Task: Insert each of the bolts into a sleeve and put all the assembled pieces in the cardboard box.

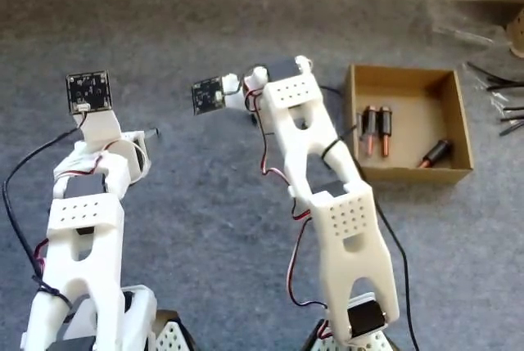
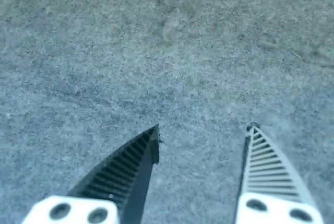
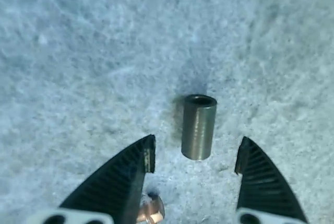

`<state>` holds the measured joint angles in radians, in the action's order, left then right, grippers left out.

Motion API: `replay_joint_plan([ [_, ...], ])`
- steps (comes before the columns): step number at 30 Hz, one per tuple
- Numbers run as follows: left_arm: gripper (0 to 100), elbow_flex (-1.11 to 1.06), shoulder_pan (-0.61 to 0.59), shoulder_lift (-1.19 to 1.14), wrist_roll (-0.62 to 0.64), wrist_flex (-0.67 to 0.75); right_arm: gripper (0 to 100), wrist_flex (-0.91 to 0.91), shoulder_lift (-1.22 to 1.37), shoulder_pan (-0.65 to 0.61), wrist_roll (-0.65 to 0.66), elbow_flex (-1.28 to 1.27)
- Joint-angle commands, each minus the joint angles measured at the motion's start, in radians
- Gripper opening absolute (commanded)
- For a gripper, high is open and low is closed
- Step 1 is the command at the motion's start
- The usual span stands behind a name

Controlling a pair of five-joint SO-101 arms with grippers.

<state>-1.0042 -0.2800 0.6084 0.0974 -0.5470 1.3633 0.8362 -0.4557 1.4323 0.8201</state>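
Grey carpet (image 3: 78,51) bears a sleeve (image 3: 199,127) between the parted fingers (image 3: 125,177) of the right gripper (image 3: 197,145); the left gripper (image 2: 204,126) gapes too.

I work over a table (image 1: 205,32) covered in a grey, felt-like mat, rough and speckled. Off to my right the open cardboard box (image 1: 413,173) sits flat on it. Under my right wrist a dark metal sleeve (image 3: 199,126) rests on the grey with one open end showing. Near it lies a copper-coloured piece (image 3: 152,208), partly hidden. By the far right edge, loose black and clear strips (image 1: 499,93) are scattered on the mat.
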Motion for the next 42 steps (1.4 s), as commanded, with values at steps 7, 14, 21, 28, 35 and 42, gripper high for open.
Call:
replay_joint_plan([
  [7, 25, -0.016, 0.007, 0.007, -0.052, 0.02, 26.6, 0.015, 0.044, 0.021, 0.009, 0.041],
  [14, 25, -0.018, 0.013, 0.007, -0.054, 0.02, 26.7, 0.016, 0.091, 0.021, 0.009, 0.048],
  [21, 25, -0.018, 0.013, 0.007, -0.054, 0.02, 26.7, 0.016, 0.096, 0.021, 0.011, 0.042],
  [28, 25, -0.018, 0.013, 0.005, -0.054, 0.02, 21.0, 0.016, 0.097, 0.016, 0.008, 0.039],
  [35, 25, -0.042, 0.01, 0.004, -0.054, 0.072, 7.5, 0.105, 0.097, 0.007, 0.008, 0.042],
  [42, 25, -0.051, 0.01, 0.004, -0.054, 0.089, 7.5, 0.239, 0.091, 0.002, -0.002, 0.048],
])
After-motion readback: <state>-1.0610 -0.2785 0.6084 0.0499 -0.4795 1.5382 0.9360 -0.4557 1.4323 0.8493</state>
